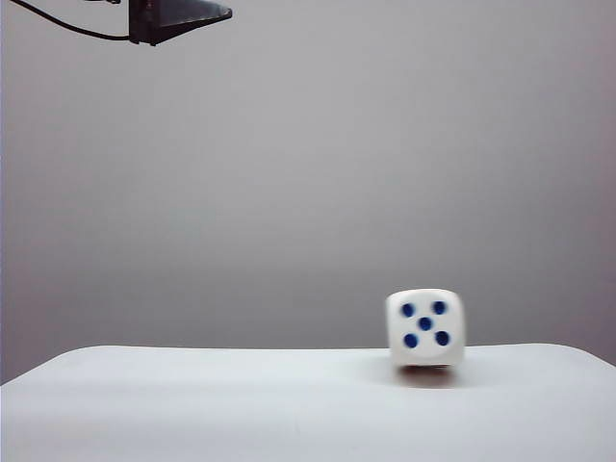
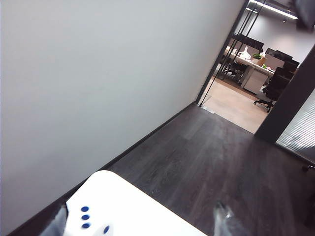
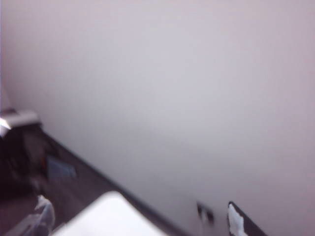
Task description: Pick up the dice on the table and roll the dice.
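Well, the table (image 1: 241, 404) is white, smooth and flat, with round corners. Behind it stands a plain grey wall (image 1: 308, 173). The left wrist view shows a dark wood floor (image 2: 206, 162) under the table's corner, and past it an open doorway into an office with desks (image 2: 251, 66) and black chairs (image 2: 273, 86).

The dice (image 1: 425, 327) is on the right part of the table in the exterior view. It is a big white cube with round corners. The face toward the camera shows five dark blue dots. It looks a bit blurry, and a small dark shadow sits right under it. I cannot tell if it rests flat on the table or is just above it. In the left wrist view the dice shows at the picture's edge, with blue dots on it, on the table's corner.

The left pincer (image 2: 142, 226) is high above the table, and its two tips stand far apart with nothing between them. The right pincer (image 3: 140, 221) is blurry, but its tips also stand wide and hold nothing.

A dark robot part with a black cable (image 1: 178, 17) shows at the top left of the exterior view, far from the dice. Nothing blocks the dice.
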`<state>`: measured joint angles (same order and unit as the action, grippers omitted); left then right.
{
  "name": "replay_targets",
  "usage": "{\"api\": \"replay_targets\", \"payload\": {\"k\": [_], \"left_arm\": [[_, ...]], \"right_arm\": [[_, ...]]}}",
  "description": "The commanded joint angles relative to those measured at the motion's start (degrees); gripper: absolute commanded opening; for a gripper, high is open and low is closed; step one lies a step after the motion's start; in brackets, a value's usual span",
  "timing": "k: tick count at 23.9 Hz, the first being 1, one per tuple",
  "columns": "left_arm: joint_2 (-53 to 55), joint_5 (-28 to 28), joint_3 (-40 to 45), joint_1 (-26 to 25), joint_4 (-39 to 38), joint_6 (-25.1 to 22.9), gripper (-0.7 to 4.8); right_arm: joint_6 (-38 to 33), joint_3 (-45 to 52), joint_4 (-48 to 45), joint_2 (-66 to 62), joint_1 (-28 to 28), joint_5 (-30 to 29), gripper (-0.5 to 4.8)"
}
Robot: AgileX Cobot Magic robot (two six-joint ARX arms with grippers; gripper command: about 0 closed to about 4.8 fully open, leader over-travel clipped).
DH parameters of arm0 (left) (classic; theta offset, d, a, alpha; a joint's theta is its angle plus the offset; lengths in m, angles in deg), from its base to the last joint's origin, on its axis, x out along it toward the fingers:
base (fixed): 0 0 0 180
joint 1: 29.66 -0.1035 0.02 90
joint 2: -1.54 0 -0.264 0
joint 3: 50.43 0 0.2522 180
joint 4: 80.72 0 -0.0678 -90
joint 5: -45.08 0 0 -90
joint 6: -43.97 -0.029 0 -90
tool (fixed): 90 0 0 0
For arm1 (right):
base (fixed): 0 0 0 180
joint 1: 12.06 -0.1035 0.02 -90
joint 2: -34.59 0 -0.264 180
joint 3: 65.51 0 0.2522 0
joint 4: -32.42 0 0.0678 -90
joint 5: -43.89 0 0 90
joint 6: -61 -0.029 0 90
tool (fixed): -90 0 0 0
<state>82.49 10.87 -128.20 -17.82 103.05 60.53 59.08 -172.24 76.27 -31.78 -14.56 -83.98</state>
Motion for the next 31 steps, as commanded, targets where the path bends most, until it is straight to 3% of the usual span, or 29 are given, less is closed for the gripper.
{"api": "replay_targets", "payload": {"k": [1, 3, 5, 8, 10, 11, 13, 16, 20, 24, 26, 31], "left_arm": [[-0.35, 1.40, -0.15, 0.20, -3.21, -0.70, 3.67], [-0.42, 0.98, -0.15, 0.17, -5.75, -3.91, 3.65], [-0.63, -0.83, -0.15, 0.24, -9.84, -8.04, 3.17], [-1.90, -8.26, -0.15, 0.26, -18.69, -15.98, 2.98], [-4.24, -18.43, -0.15, 0.26, -29.55, -25.77, 2.11], [-5.01, -21.22, -0.15, 0.26, -32.41, -28.00, 1.78], [-6.25, -24.48, -0.15, 0.26, -36.35, -30.99, 1.64], [-8.11, -26.23, -0.11, 0.24, -41.29, -32.83, 1.59], [-10.21, -27.63, -0.11, 0.20, -45.00, -32.89, 1.54], [-14.95, -33.00, -0.07, 0.22, -47.39, -33.09, 1.54], [-18.16, -36.76, -0.04, 0.20, -48.46, -33.09, 1.54], [-25.18, -41.53, 0.63, 0.20, -50.23, -32.35, 1.51]], "right_arm": [[5.35, -0.09, 15.10, -0.24, 1.33, 3.34, 4.72], [6.62, 0.74, 20.63, -0.70, 1.40, 3.45, 4.71], [6.64, 2.71, 22.77, -0.83, 1.40, 3.45, 4.72], [6.69, 6.03, 24.59, -0.81, 1.38, 4.83, 4.71], [6.91, 10.43, 25.14, -0.57, 1.40, 5.40, 4.68], [6.91, 11.67, 25.27, -0.50, 1.38, 6.12, 4.56], [6.93, 13.86, 25.38, -0.35, 1.38, 7.56, 4.48], [6.91, 17.84, 25.18, 0.26, 1.38, 8.85, 4.48], [6.88, 23.08, 23.61, 1.88, 1.38, 11.02, 3.56], [5.07, 29.83, 17.20, 8.37, 1.42, 11.06, 3.53], [3.13, 32.39, 13.92, 12.61, 1.42, 11.74, 3.04], [0.37, 35.47, 11.58, 21.07, 1.42, 17.22, 2.99]]}}
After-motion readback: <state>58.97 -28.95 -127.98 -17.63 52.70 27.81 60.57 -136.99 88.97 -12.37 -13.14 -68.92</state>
